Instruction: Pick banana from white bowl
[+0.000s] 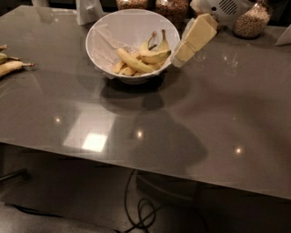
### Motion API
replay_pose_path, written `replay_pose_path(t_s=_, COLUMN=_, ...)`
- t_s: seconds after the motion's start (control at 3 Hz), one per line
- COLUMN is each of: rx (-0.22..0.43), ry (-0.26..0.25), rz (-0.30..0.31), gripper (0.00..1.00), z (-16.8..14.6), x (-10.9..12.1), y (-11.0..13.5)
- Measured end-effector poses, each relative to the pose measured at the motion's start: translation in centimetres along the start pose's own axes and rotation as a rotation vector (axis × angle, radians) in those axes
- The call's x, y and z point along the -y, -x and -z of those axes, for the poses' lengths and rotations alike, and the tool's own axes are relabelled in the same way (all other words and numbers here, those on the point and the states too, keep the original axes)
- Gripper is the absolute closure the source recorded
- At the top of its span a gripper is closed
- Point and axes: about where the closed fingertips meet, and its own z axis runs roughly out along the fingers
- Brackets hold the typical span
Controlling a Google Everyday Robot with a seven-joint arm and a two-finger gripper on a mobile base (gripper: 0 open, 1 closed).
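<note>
The white bowl [107, 34] stands at the back middle of the grey table. Several bananas lie in its right half. The banana [134, 62], long, nearly straight and plain yellow, lies slanting across the bowl's bottom. Shorter curved bananas [157, 54] with dark stems rest beside and over its right end. My gripper [181, 58], cream-coloured and slanting down to the left from a white arm housing [225, 8], is just outside the bowl's right rim, with its tip near rim height. It holds nothing that I can see.
Paler bananas [11, 66] lie at the table's left edge. Jars of grains [175, 9] [250, 22] and a white object [88, 11] stand along the back. Cables [145, 209] lie on the floor under the table's front edge.
</note>
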Motion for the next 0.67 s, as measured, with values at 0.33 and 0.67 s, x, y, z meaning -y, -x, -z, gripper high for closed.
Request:
replay_pose_path(t_s=0.33, rx=0.141, ry=-0.038, rz=-0.04, gripper=0.0, z=-2.1, x=2.4, y=4.1)
replay_pose_path(t_s=0.67, rx=0.257, ry=-0.053, rz=-0.083, gripper=0.0, z=-4.2, x=5.1, y=7.7)
